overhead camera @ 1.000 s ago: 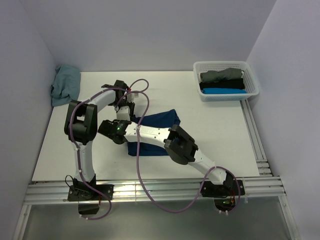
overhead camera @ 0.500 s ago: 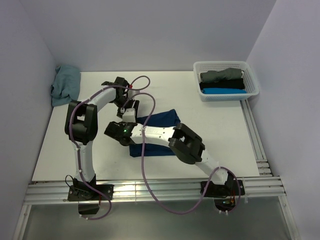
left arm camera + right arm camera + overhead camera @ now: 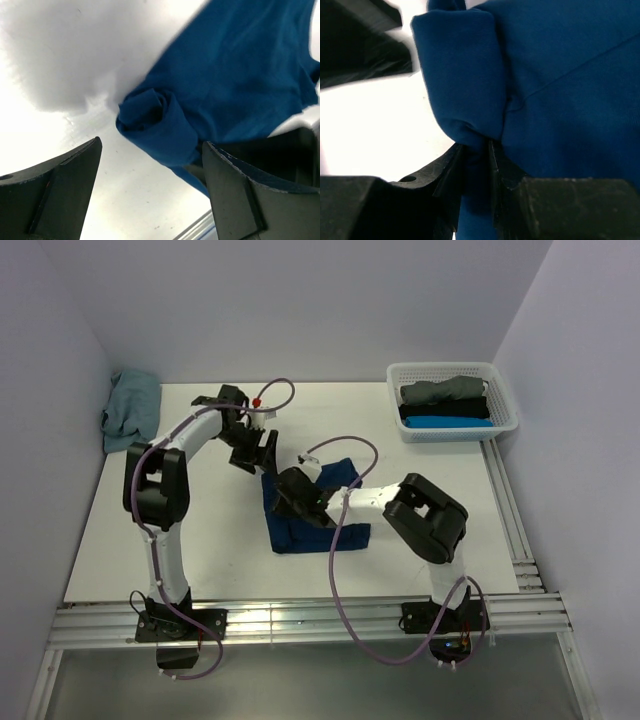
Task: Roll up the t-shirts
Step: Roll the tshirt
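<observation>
Navy t-shirt (image 3: 305, 532) lies part-rolled mid-counter, with the right pincer (image 3: 285, 498) clenched on its cloth.

The shirt lies on the white counter (image 3: 150, 540), about midway between its left and right edges, with its rolled edge towards the left. The right wrist view shows the right pincer's jaws nipped tight on a pleat of cloth just under the roll. Just beyond, the left pincer (image 3: 150, 150) stands released, jaws wide on either side of the roll's end, not touching it. A pale teal t-shirt (image 3: 132, 410) is bunched in the far left corner. At far right, a white basket (image 3: 505, 400) holds a rolled grey t-shirt (image 3: 440, 392), a black t-shirt (image 3: 445, 410) and a bright blue t-shirt (image 3: 448, 422).
</observation>
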You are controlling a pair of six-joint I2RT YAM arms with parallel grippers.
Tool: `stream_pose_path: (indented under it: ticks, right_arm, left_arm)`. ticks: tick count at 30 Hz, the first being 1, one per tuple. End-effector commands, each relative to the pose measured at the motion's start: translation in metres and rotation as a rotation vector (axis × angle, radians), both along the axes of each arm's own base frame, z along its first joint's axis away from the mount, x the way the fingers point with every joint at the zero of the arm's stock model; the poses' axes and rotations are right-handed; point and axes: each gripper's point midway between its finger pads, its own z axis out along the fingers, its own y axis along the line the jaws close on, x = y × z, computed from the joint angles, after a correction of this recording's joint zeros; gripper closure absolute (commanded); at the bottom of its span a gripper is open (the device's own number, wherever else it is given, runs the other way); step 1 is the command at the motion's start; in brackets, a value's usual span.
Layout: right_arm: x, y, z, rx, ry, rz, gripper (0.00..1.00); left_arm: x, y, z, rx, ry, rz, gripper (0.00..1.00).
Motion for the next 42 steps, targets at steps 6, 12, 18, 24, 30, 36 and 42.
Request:
stream_pose_path:
  ticks: [6, 12, 18, 24, 30, 36, 42]
  right_arm:
    - [0.007, 0.009, 0.024, 0.46, 0.018, -0.062, 0.71]
    - [0.004, 0.008, 0.021, 0.627, 0.024, -0.094, 0.72]
    - [0.004, 0.008, 0.017, 0.768, 0.048, -0.109, 0.73]
    - [0.004, 0.009, 0.017, 0.786, 0.047, -0.106, 0.68]
    - [0.002, 0.002, 0.016, 0.612, 0.033, -0.124, 0.54]
    - [-0.005, -0.01, 0.009, 0.269, 0.06, -0.168, 0.48]
    - [-0.021, -0.018, 0.029, -0.014, 0.013, -0.191, 0.43]
  left_arm:
    - [-0.013, -0.005, 0.03, -0.194, -0.019, -0.028, 0.11]
    - [-0.022, -0.01, 0.007, -0.23, 0.032, 0.002, 0.09]
    - [-0.007, -0.013, -0.016, -0.204, 0.037, 0.089, 0.09]
    - [0.003, -0.014, -0.029, -0.128, 0.031, 0.131, 0.31]
    - [0.004, -0.012, -0.031, -0.041, 0.028, 0.123, 0.67]
    - [0.004, -0.008, -0.028, 0.053, -0.001, 0.101, 0.85]
    - [0.003, -0.009, -0.028, 0.111, -0.009, 0.082, 0.87]
